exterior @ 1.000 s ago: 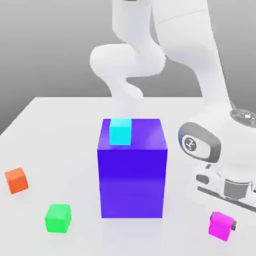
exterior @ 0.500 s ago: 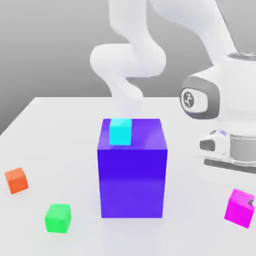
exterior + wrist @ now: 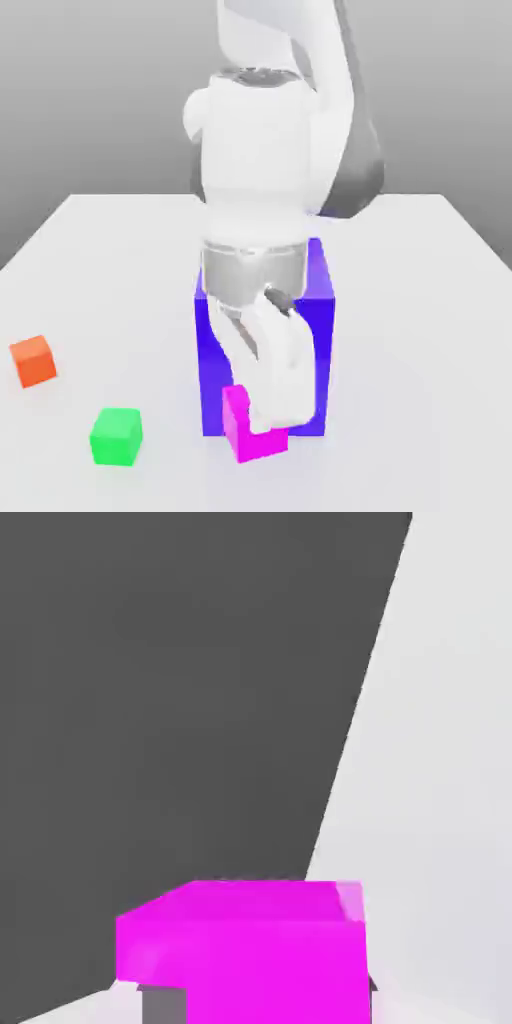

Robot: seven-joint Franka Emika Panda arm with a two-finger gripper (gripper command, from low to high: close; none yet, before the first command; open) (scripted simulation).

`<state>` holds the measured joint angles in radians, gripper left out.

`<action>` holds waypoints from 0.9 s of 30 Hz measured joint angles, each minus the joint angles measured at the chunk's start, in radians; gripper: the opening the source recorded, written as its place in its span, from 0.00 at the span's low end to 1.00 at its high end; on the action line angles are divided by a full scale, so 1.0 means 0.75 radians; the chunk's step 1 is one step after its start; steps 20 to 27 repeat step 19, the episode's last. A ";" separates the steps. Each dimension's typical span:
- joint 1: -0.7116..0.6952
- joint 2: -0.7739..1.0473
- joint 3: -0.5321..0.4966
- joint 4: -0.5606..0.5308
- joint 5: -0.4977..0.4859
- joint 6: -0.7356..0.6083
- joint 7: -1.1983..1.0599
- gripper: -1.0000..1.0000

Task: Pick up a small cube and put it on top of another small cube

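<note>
One quick carry from the exterior view's lower right to lower centre, with small magenta cube (image 3: 238,435) now before large blue-violet block (image 3: 212,370), gripped firmly between nearly closed fingers of white gripper (image 3: 260,422); stacking still to do.

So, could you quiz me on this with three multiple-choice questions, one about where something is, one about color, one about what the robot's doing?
1. Where is the green cube?
A) on the big block
B) on the table
C) in the gripper

2. What color is the big block?
A) yellow
B) red
C) blue-violet

3. What is the magenta cube's state?
A) held by the gripper
B) lying on the orange cube
C) resting on the green cube

1 B: the green cube sits on the table.
2 C: the big block shows blue-violet behind the arm.
3 A: the magenta cube is in the gripper, in front of the block.
</note>
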<state>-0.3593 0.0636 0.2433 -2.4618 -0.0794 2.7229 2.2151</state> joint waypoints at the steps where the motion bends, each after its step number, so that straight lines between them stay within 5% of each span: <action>1: -0.029 -0.007 -0.017 -0.014 0.006 -0.009 0.036 0.00; 9: -0.281 -0.037 -0.143 -0.162 0.077 -0.098 0.362 0.00; 16: -0.257 0.166 -0.166 -0.169 0.019 0.077 0.445 0.00; 17: -0.252 0.200 -0.172 -0.169 0.009 0.108 0.453 1.00; 27: -0.252 0.200 -0.172 -0.169 0.009 0.108 0.453 1.00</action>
